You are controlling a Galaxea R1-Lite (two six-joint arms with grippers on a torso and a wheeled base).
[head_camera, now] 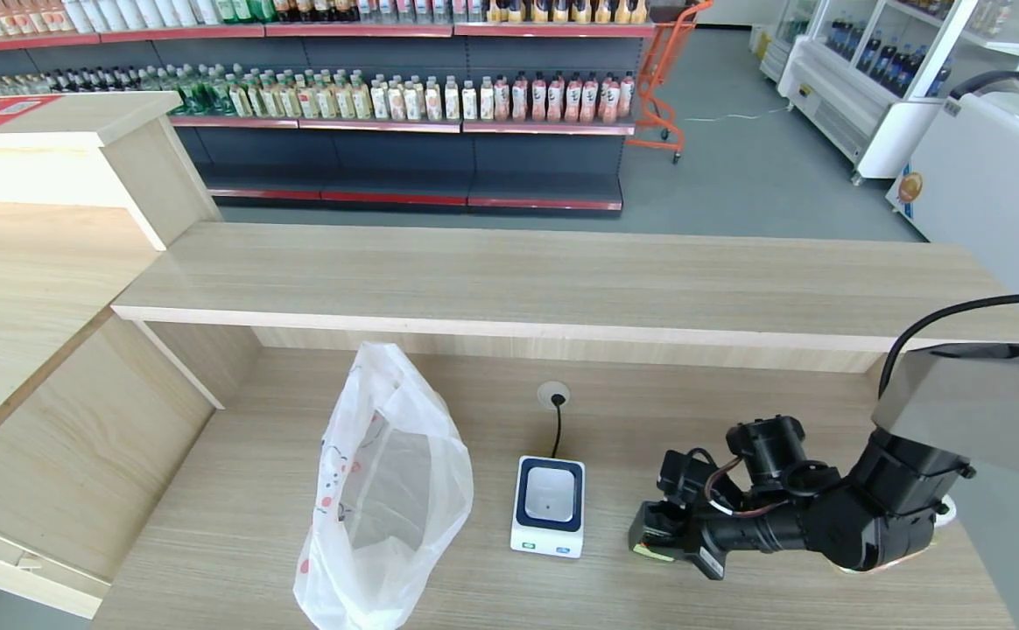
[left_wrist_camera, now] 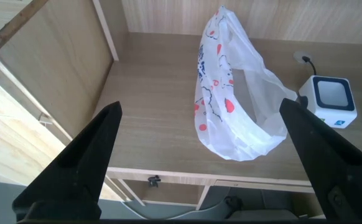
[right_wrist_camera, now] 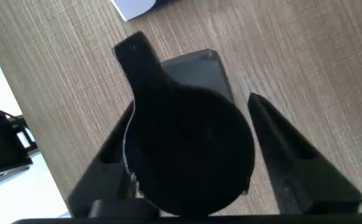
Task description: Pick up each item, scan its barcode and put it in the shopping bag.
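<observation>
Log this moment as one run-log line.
left gripper: open, facing shopping bag | right gripper: low at dark item, right of scanner | phase: pick

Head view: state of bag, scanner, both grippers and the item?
White plastic shopping bag with red spots: upright, mouth open.
White barcode scanner with dark top: flat on wooden counter, cable attached.
Left gripper: open, holding nothing.
Right gripper: low over dark item; grip unclear.
Dark item with green label: on counter, right of scanner.

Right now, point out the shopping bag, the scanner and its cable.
shopping bag [head_camera: 404, 494], head view, clear side wall
scanner [head_camera: 550, 495], head view, glass top
cable [head_camera: 557, 429], head view, middle stretch
</observation>
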